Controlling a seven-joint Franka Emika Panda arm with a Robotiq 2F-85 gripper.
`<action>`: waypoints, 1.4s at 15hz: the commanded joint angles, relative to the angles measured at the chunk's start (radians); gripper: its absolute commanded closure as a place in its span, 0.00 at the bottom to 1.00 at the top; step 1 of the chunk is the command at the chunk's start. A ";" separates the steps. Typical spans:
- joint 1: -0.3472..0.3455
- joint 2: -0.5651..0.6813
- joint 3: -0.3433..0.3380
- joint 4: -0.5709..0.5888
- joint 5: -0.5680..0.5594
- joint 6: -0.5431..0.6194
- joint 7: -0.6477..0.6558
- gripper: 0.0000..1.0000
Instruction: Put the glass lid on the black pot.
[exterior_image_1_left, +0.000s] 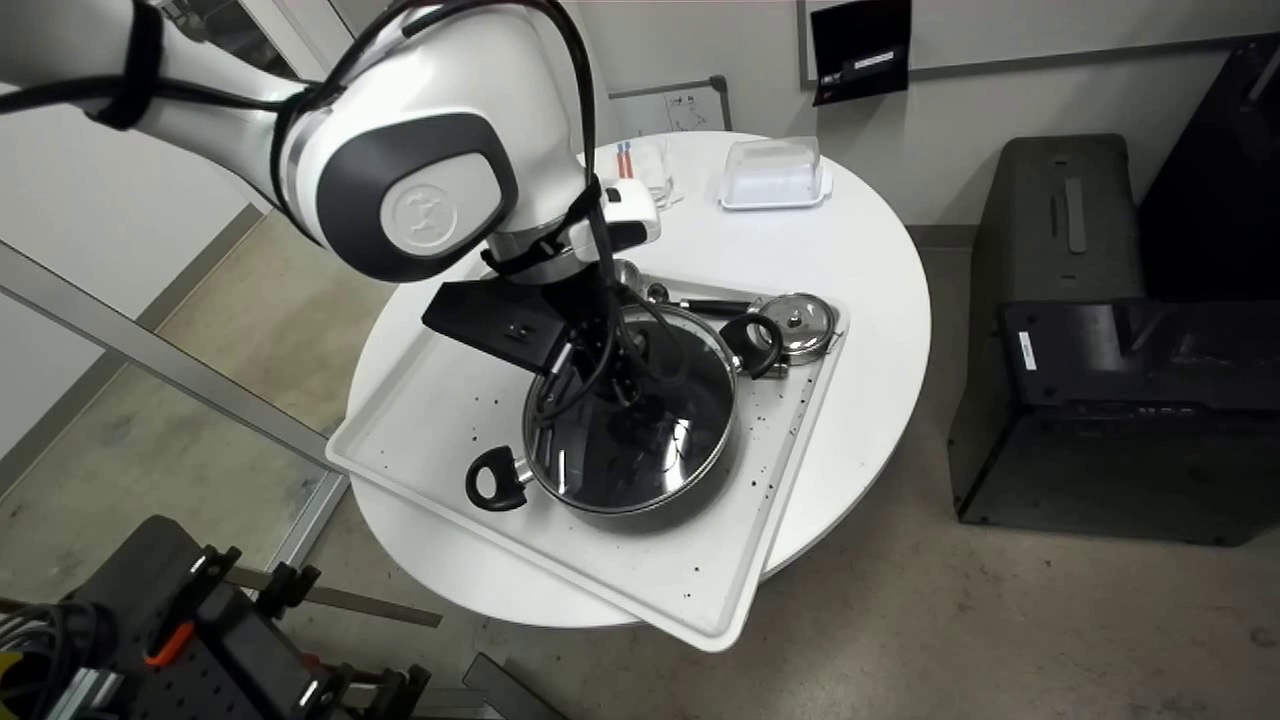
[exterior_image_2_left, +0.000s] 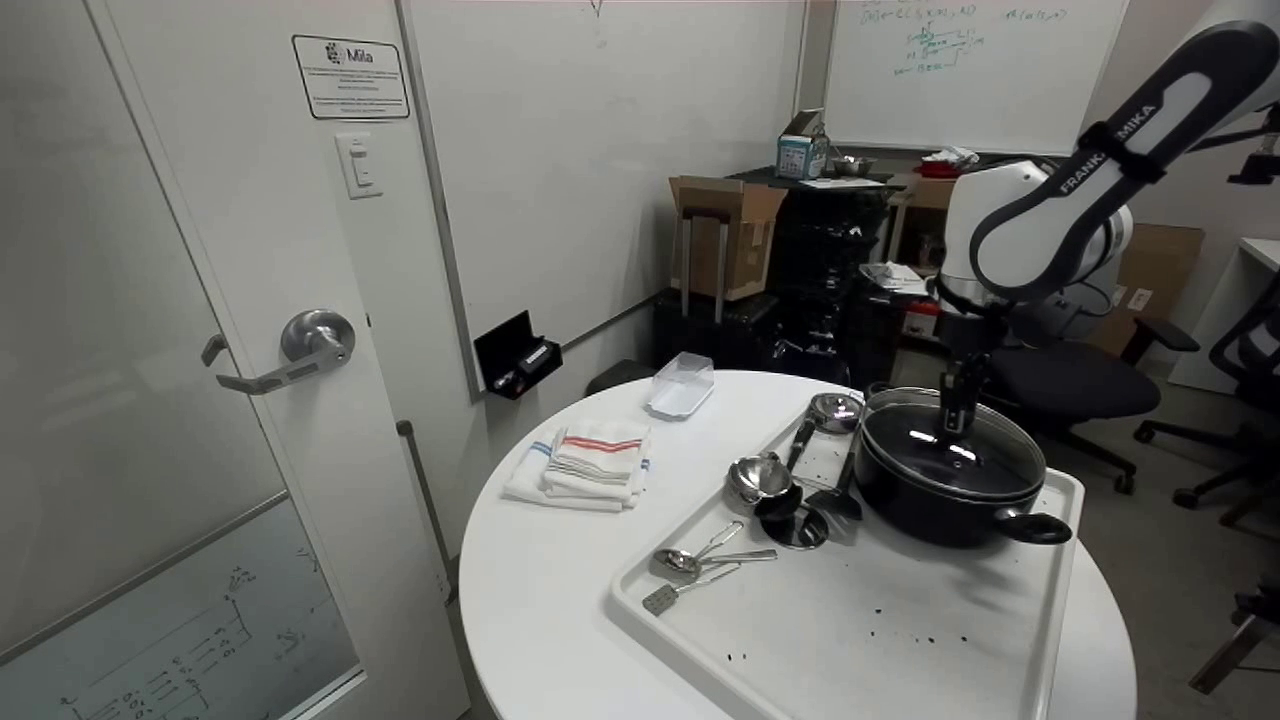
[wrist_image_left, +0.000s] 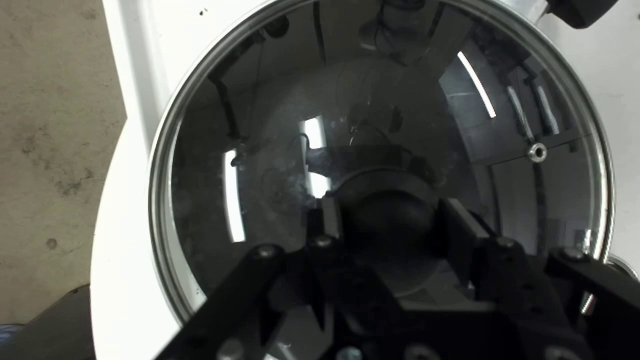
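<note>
The glass lid (exterior_image_2_left: 900, 440) lies over the top of the black pot (exterior_image_2_left: 905, 505), and its rim follows the pot's rim. I cannot tell whether it sits fully on the rim. The lid fills most of the wrist view (wrist_image_left: 270, 160), with its metal rim, small vent and dark centre knob. My gripper (exterior_image_2_left: 957, 415) points down at the lid's centre. In the wrist view its fingers (wrist_image_left: 390, 205) close on both sides of the dark knob. The pot's inside is dark through the glass. One pot handle (exterior_image_1_left: 497, 480) sticks out over the tray.
The white tray (exterior_image_2_left: 950, 640) holds the pot, several metal and black utensils (exterior_image_2_left: 755, 480) and a small metal lidded pan (exterior_image_1_left: 800, 325). Folded towels (exterior_image_2_left: 590, 465) and a clear box (exterior_image_2_left: 682, 385) stand on the round white table (exterior_image_2_left: 530, 610). Dark cases (exterior_image_1_left: 1065, 230) stand beside the table.
</note>
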 joint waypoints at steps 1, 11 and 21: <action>0.001 -0.003 0.001 0.018 0.019 -0.033 0.015 0.75; 0.002 0.008 0.007 0.019 0.024 -0.041 0.019 0.75; -0.001 0.008 0.013 0.024 0.040 -0.057 0.020 0.11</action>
